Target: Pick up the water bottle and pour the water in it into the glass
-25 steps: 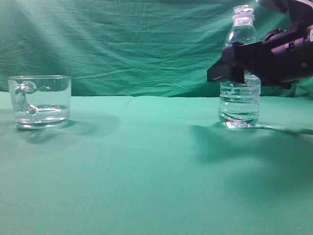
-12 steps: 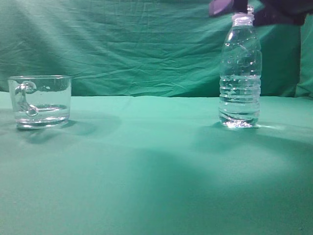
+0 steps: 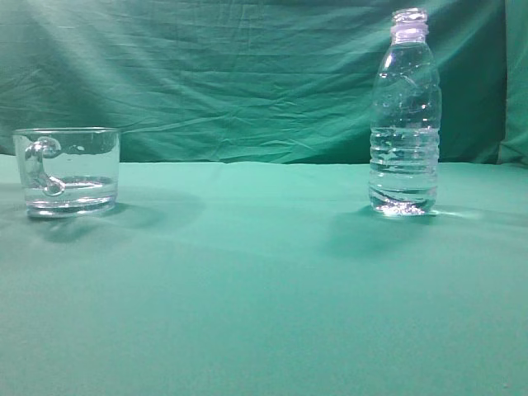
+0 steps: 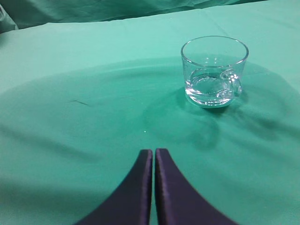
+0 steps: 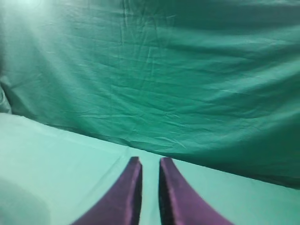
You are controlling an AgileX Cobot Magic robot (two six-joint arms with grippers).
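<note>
Water bottle [image 3: 404, 115] stood upright on the green tabletop [image 3: 264, 305], well apart from the glass [image 3: 68, 171]. Left wrist view: left end effector [image 4: 153, 152] clenched, holding nothing, near the glass. Right wrist view: right end effector [image 5: 149, 163] nearly closed, empty.

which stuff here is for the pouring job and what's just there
For the job:
water bottle, upright, uncapped
water inside it
glass, standing apart from the bottle

Just there:
green table cloth
green backdrop
</note>
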